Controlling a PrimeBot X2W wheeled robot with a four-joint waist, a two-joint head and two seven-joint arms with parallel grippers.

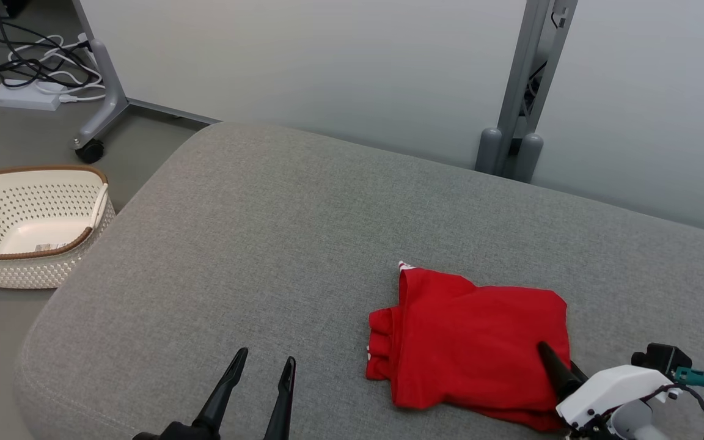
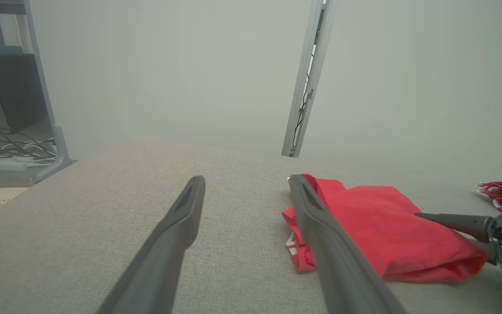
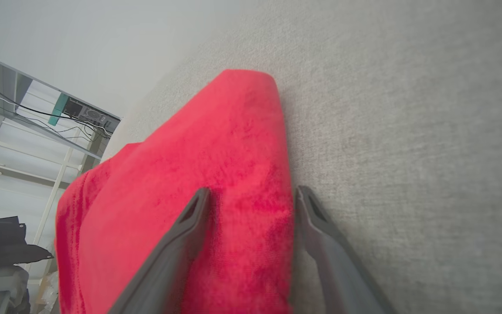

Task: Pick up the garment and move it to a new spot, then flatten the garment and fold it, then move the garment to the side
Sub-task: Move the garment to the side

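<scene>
Nearest the robot, at the lower left of the head view, the left gripper (image 1: 266, 357) hovers over the bare front part of the grey cushion (image 1: 278, 232). Its two dark fingers stand well apart with nothing between them. Its own wrist view shows the same spread fingers (image 2: 181, 209) above the fabric, and the garment lies just off to their right. At the lower right, the right gripper (image 1: 557, 357) reaches in low from the cushion's near edge, its white wrist housing behind it. Its jaws are open too and straddle the near right edge of the red garment (image 1: 474, 336). In the right wrist view one finger (image 3: 185, 226) lies over the red cloth (image 3: 190, 144) and the other runs along the cloth's border above the cushion, so cloth sits between them unclamped. The garment is a folded, roughly rectangular bundle lying flat on the right half of the cushion, toward the front. Its layered edges are bunched on the left side and a scrap of white trim (image 1: 404, 266) shows at its far left corner. Further left, on the floor beside the cushion, stands a cream perforated basket (image 1: 34, 269) with a brown rim. Beyond it are a caster (image 1: 90, 151) on a grey leg, a white power strip (image 1: 25, 98) and tangled cables (image 1: 28, 61). Pale partition panels (image 1: 327, 67) joined by a grey post (image 1: 529, 79) close the background.
</scene>
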